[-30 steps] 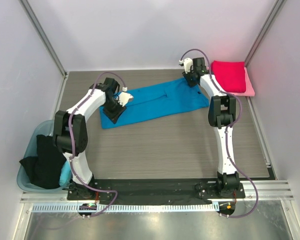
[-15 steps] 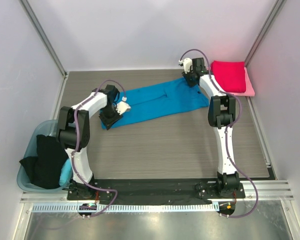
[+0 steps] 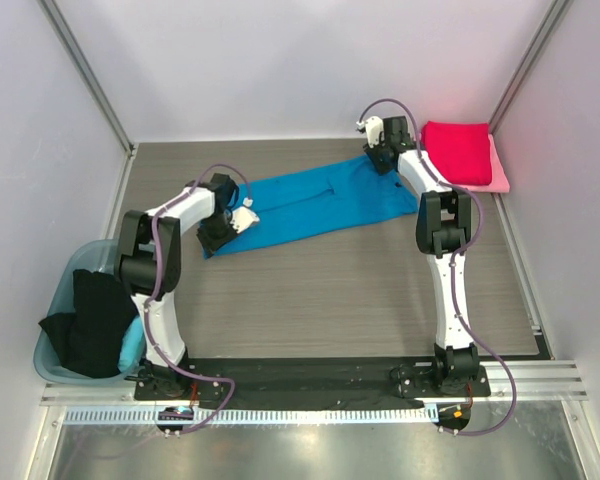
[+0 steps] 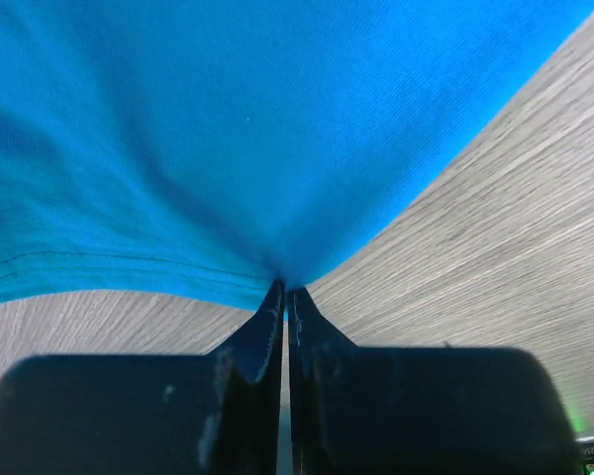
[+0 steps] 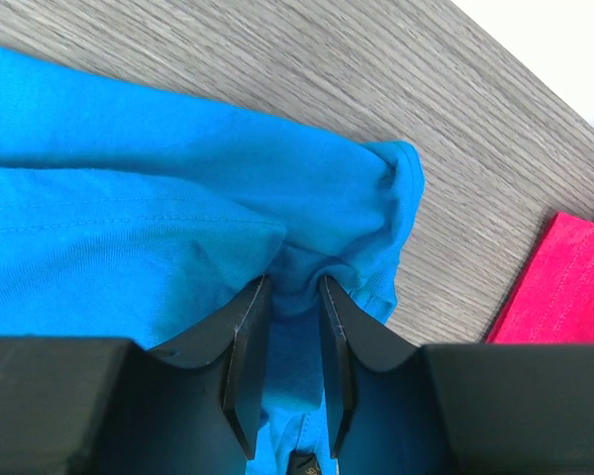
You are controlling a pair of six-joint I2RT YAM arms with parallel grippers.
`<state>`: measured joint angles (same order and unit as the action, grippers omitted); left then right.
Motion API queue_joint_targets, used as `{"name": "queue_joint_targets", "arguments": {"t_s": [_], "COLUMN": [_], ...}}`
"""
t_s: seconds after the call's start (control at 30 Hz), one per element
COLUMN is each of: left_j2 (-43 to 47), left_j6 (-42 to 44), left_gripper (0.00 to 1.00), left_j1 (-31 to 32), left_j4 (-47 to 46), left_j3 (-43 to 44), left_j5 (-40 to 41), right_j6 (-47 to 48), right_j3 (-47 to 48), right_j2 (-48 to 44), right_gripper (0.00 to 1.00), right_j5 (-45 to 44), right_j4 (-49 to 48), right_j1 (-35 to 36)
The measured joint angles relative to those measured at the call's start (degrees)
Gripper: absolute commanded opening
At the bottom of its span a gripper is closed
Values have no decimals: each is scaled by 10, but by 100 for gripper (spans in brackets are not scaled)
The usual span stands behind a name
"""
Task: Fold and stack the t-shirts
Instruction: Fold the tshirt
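Wrist cameras show the left jaws clamped on the blue t-shirt's [image 3: 310, 205] edge and the right jaws gripping its bunched end. Overhead, it spans the tabletop [image 3: 330, 290] between the crimson shirt [image 3: 458, 150] stacked on the pink shirt [image 3: 501, 176] and the teal tub [image 3: 46, 366] holding the black shirt [image 3: 90, 325].

A bright blue soft cloth t-shirt [image 3: 315, 205] is being stretched across the far half of the grey wood-grain table [image 3: 330, 300], its left end lying nearer than its right. That left end is being pinched by the left gripper [image 4: 285, 295], the far right end by the right gripper [image 5: 292, 284]. Further right, in the far corner, a folded crimson cloth t-shirt [image 3: 458, 150] is being carried on a pale pink cloth t-shirt [image 3: 501, 175]. Beside the table's near left edge, a translucent teal plastic tub [image 3: 50, 362] is being occupied by a black cloth t-shirt [image 3: 90, 320], apparently spilling over its left rim.
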<state>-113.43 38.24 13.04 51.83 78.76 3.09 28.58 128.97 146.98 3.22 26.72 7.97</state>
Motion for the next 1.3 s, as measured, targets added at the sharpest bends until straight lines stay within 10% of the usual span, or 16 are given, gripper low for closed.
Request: {"name": "queue_joint_targets", "arguments": {"t_s": [0.3, 0.77, 1.3], "left_j2": [30, 124, -57], "left_j6": [3, -50, -92], "left_gripper": [1, 0, 0], "left_j1": [37, 355, 471], "left_j4": [40, 190, 212], "left_j3": [-35, -93, 137], "left_j5": [-53, -184, -283], "right_j6": [12, 21, -34], "right_j3": [-11, 36, 177], "right_j2": [-5, 22, 152], "right_gripper": [33, 33, 50], "right_j5": [-7, 10, 33], "right_j4": [-8, -1, -168], "right_j1": [7, 63, 125]}}
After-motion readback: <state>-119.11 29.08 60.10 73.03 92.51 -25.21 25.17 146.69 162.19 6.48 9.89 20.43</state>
